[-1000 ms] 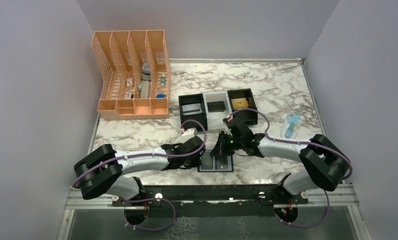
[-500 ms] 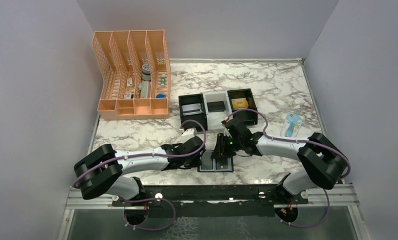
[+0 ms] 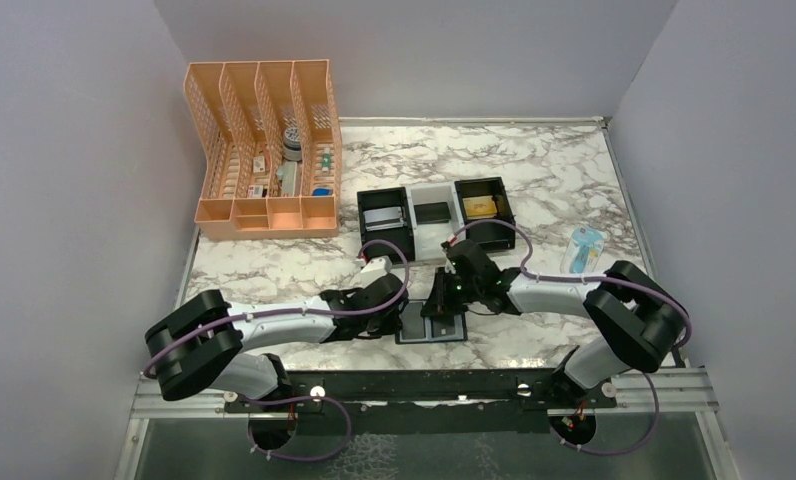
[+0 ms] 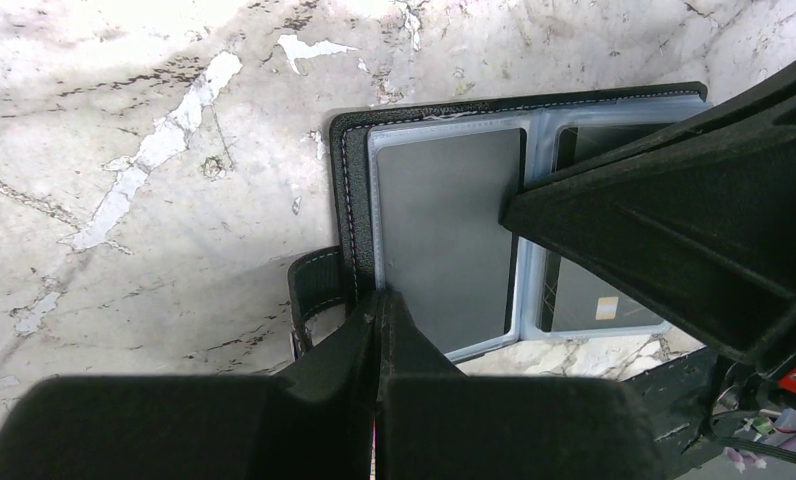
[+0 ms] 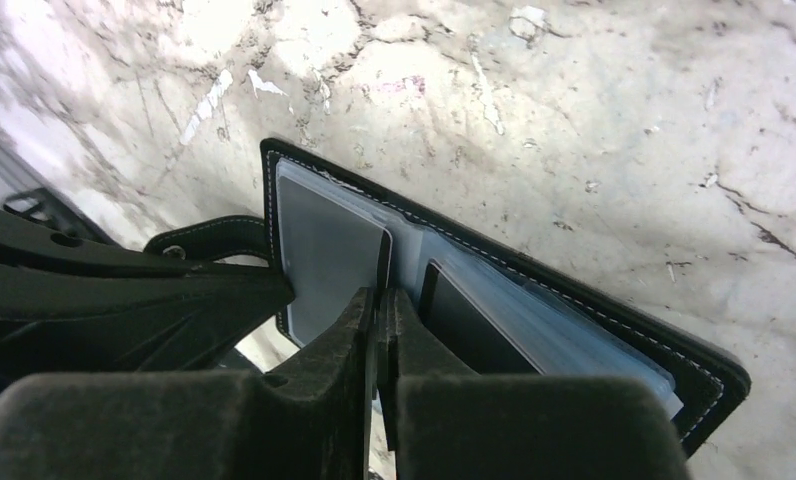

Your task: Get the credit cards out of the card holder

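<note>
The card holder [image 3: 452,330] lies open on the marble near the front edge, black outside with clear blue-grey sleeves [image 5: 564,315]. My left gripper [image 4: 379,300] is shut, its tips down against the holder's left edge [image 4: 352,200] beside the snap tab [image 4: 312,285]. My right gripper [image 5: 378,297] stands over the fold, shut on the edge of a dark grey credit card [image 5: 329,255] that sits in the left sleeve. Another credit card [image 4: 584,300] with a small gold patch shows in the right sleeve, partly hidden by the right gripper's finger.
Three small open trays, black [image 3: 384,222], white [image 3: 432,213] and black [image 3: 485,210], stand just behind the holder. A peach desk organizer [image 3: 264,150] fills the back left. A blue packaged item [image 3: 582,250] lies at the right. The metal rail [image 3: 424,385] runs along the front edge.
My right arm has edged a little to the left over the card holder. The left arm and the holder have stayed where they were.
</note>
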Robot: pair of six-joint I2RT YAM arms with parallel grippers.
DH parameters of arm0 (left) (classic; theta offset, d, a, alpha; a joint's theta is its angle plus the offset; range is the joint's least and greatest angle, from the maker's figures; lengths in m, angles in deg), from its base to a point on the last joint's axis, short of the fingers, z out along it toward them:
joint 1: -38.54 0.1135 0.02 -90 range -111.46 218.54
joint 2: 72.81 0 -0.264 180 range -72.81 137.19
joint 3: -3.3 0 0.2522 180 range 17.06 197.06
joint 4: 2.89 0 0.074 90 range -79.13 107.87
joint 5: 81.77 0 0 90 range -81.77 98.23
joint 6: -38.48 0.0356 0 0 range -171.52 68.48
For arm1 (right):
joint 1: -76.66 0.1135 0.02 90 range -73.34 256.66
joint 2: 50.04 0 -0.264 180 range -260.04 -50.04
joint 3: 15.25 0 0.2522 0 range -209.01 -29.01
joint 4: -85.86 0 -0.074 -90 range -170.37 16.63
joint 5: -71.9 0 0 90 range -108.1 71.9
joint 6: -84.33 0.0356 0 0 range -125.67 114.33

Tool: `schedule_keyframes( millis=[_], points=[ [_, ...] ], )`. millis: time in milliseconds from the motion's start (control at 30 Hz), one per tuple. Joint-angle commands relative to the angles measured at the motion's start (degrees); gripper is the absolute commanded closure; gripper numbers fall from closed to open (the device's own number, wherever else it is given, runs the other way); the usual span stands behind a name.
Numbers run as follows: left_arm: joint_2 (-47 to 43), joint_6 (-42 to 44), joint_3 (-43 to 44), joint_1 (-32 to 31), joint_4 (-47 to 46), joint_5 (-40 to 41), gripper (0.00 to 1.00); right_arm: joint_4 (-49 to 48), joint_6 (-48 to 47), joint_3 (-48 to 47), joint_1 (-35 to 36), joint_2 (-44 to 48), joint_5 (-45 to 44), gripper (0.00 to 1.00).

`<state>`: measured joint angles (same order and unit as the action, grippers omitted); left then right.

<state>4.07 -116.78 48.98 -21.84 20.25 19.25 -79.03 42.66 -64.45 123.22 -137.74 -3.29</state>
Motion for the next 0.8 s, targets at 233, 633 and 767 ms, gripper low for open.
schedule_keyframes(
  millis=[233,633,767],
  points=[
    [-0.3,-1.9,-3.1,0.0,1.2,3.9,1.00,-11.2,4.5,4.1,-2.6,1.8,11.3,0.99],
    [-1.7,-2.5,-2.9,0.1,3.2,6.1,1.00,-5.7,-0.1,3.8,-7.8,3.8,14.2,0.99],
    [-2.1,-2.3,-2.7,0.1,3.3,6.1,1.00,-0.3,-3.8,1.8,-7.8,4.2,10.0,0.99]
  ],
)
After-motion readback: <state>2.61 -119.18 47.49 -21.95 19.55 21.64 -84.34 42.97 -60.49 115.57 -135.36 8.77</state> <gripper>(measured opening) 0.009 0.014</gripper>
